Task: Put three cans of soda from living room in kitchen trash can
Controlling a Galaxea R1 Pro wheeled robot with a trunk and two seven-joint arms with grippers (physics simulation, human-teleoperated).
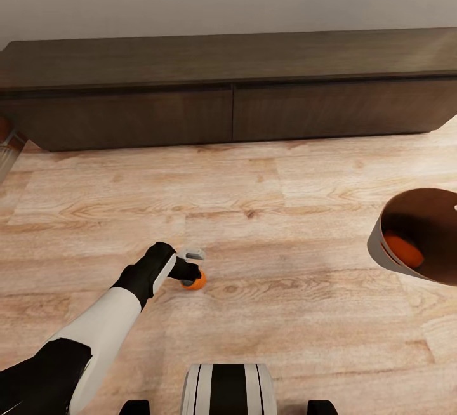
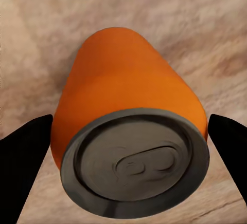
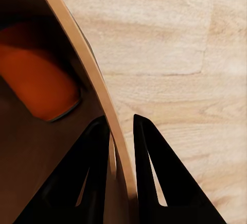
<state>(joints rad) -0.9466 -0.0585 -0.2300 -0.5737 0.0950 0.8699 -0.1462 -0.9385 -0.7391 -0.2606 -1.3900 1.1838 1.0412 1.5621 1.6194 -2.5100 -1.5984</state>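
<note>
Head view: left gripper (image 1: 192, 270) reaches down over an orange can (image 1: 195, 282) standing on the wood floor (image 1: 285, 313). The tash can (image 1: 381, 243) holds a second orange can (image 1: 404, 249).

Left wrist view: fingers (image 2: 23, 152) spread, flanking the can (image 2: 123, 111); no label legible.

Right wrist view: right gripper (image 3: 122, 126) pinches the bin's rim (image 3: 90, 75).

A home living room — light wood floor (image 1: 304, 167), long dark low cabinet (image 1: 228, 91).

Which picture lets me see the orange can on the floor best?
The left wrist view: the orange can on the floor looks big there, with its grey top plain between the left pincer fingers. The head view shows it tiny, half hidden. The right wrist view shows another orange can inside the bin.
</note>
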